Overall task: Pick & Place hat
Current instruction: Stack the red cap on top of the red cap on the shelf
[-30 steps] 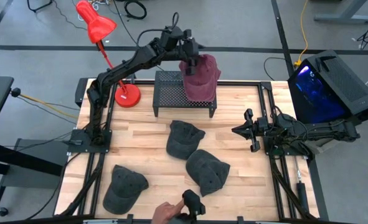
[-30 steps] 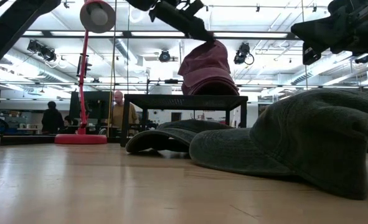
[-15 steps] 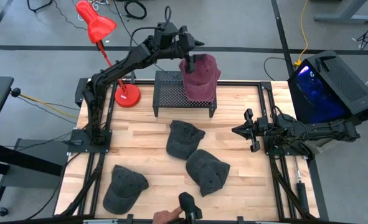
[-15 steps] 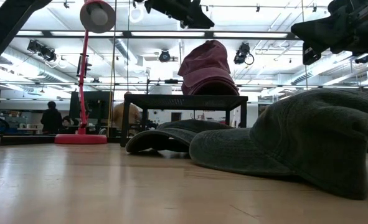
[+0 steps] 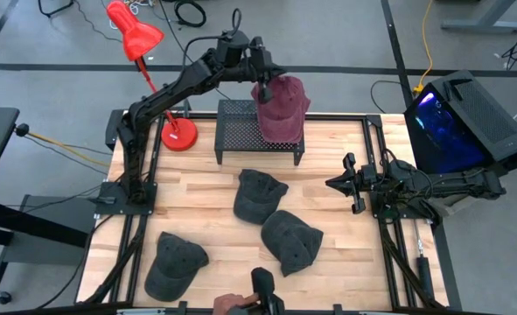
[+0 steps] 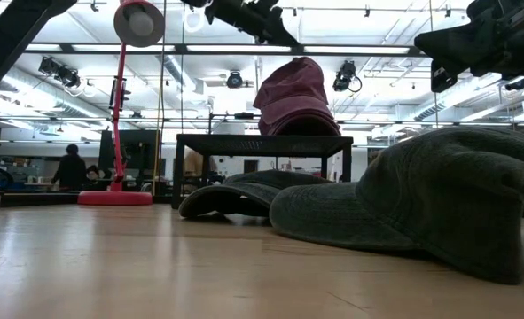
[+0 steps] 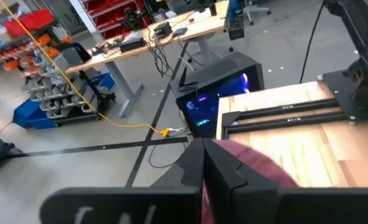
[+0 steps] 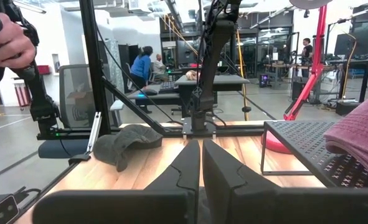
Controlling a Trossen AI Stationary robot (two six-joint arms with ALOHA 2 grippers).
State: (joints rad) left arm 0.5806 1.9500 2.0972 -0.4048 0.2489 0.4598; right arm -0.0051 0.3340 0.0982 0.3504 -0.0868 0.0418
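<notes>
A maroon hat [image 5: 282,109] sits crown up on the right end of a black mesh stand [image 5: 239,127] at the table's far side. In the low view the maroon hat [image 6: 293,93] rests on the stand's top [image 6: 244,139]. My left gripper [image 5: 269,77] hovers shut just above and to the left of the crown, clear of it [image 6: 284,37]. The left wrist view shows the shut fingers [image 7: 203,168] over the maroon cloth [image 7: 261,171]. My right gripper [image 5: 354,185] waits shut at the table's right side [image 8: 200,165].
Three dark grey hats lie on the table: one at the middle [image 5: 260,194], one nearer [image 5: 291,241], one near left [image 5: 175,264]. A red lamp [image 5: 137,37] stands far left on its base [image 5: 179,134]. A person's hand [image 5: 234,304] is at the near edge.
My left gripper has let go of the maroon hat's crown and risen off it, and its fingers have shut. The hat stays on the stand. The person's hand at the near edge has drawn back.
</notes>
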